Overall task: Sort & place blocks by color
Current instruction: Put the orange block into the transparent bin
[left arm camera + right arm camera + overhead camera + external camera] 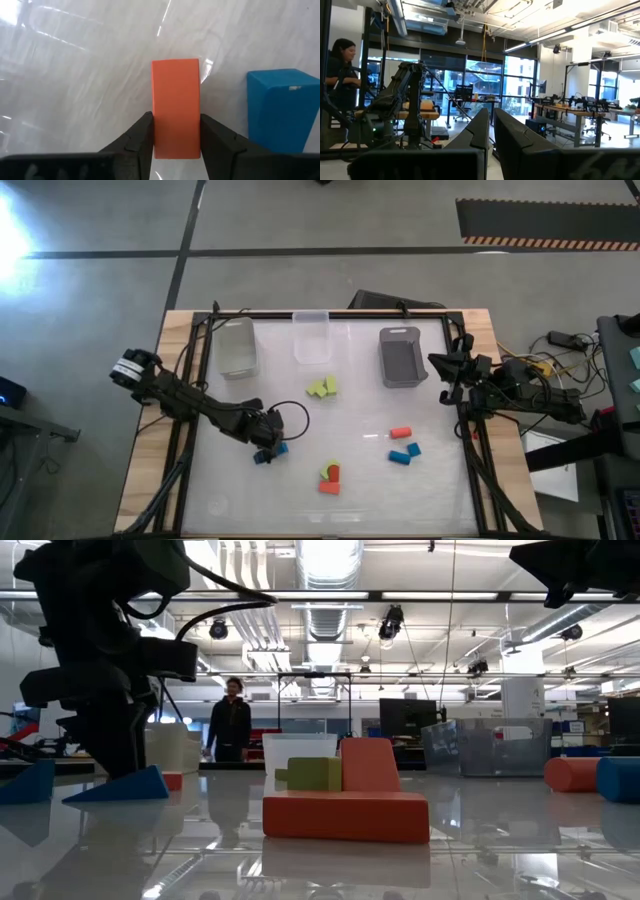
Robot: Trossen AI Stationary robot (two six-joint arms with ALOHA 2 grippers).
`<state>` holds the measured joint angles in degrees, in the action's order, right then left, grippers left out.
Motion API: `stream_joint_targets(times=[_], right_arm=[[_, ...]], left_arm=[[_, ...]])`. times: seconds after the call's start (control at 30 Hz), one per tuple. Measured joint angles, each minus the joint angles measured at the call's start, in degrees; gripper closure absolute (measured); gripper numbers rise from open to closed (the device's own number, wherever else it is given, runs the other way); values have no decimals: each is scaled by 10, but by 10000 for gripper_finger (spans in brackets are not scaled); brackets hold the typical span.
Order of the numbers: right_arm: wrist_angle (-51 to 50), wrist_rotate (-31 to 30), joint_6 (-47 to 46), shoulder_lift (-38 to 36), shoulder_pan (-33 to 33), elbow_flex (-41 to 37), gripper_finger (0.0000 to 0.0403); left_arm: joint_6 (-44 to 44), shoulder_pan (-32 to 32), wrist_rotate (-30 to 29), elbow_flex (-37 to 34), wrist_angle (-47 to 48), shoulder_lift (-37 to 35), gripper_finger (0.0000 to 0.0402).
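In the left wrist view an orange-red bar block (175, 100) lies on the white table between the fingers of my left gripper (176, 120), which is shut on it. A blue block (280, 110) stands right beside it. From above, my left gripper (268, 442) hides the orange block, and blue blocks (280, 448) show at its tip. My right gripper (491, 130) is shut with nothing in it, raised at the table's right edge (445, 370). My left gripper pinches the orange-red block's two long sides (156, 131) between its two fingers, at the end of the block nearest the gripper. The fingers come steeply from above. The block appears to lie flat on the table, its length running on past the fingertips.
Two clear bins (237, 345) (311, 338) and a grey bin (403, 357) stand along the far edge. Green blocks (322, 387) lie mid-table. An orange cylinder (401, 432) and blue blocks (405, 453) lie at the right, and an orange-and-green pile (330, 478) near the front. A person (229, 725) stands beyond the table.
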<state>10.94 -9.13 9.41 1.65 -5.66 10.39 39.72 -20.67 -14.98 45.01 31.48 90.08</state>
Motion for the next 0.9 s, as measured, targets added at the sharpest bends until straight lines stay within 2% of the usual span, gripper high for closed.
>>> stream_joint_targets(times=[0.17, 0.4, 0.63, 0.9], right_arm=[[0, 0, -8, 0, 0, 0, 385], [1, 0, -9, 0, 0, 0, 385], [5, 0, -21, 0, 0, 0, 385], [10, 0, -29, 0, 0, 11, 385]], left_arm=[[-2, 3, -9, 11, 19, -17, 291], [-29, 27, -16, 38, 45, -97, 291], [-129, 98, -19, 92, 45, -148, 291], [-312, 193, -18, 206, 40, -114, 291]])
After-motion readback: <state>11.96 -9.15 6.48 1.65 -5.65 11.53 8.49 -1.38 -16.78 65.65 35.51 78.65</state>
